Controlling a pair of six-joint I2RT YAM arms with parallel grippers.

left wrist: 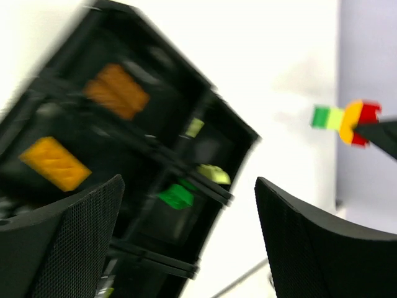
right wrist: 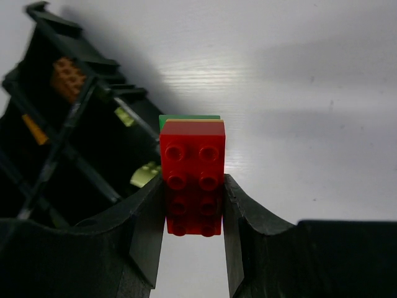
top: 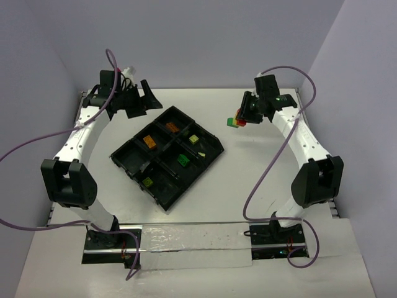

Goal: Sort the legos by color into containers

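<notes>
Overhead, the right gripper (top: 242,118) holds a green-yellow-red brick stack (top: 234,122) aloft, right of the black tray (top: 118,156); the left gripper (top: 141,103) hangs by its far corner. Left wrist: its fingers (left wrist: 74,242) gape wide, empty. Right wrist: 2 fingers (right wrist: 146,236) pinch the red brick (right wrist: 192,177) by flat sides. It looks like light, rigid, slick plastic, likely needing firm side grips to split.
</notes>
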